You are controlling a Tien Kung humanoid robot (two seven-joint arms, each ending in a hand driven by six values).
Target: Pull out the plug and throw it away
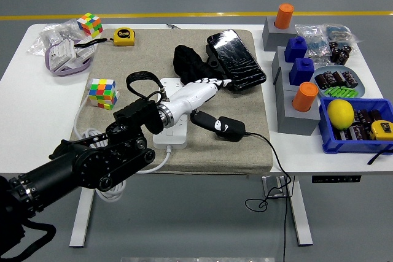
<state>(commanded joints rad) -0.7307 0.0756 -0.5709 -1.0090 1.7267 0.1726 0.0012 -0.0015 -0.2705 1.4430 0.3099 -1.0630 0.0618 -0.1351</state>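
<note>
Across the white tabletop spreads a beige mat, bearing a white power strip near its front left. Over the strip reaches the left hand, white fingers extended and relaxed, holding nothing. Just right of the strip lies the black plug, free of the sockets and flat on the mat, cord trailing off the near edge. Looks unplugged already; only withdrawing the hand remains. Calls for drawing the empty hand back, leaving the plug on the mat, and staying clear enough not to snag the cord. Blue bin visible on the right of the table.
</note>
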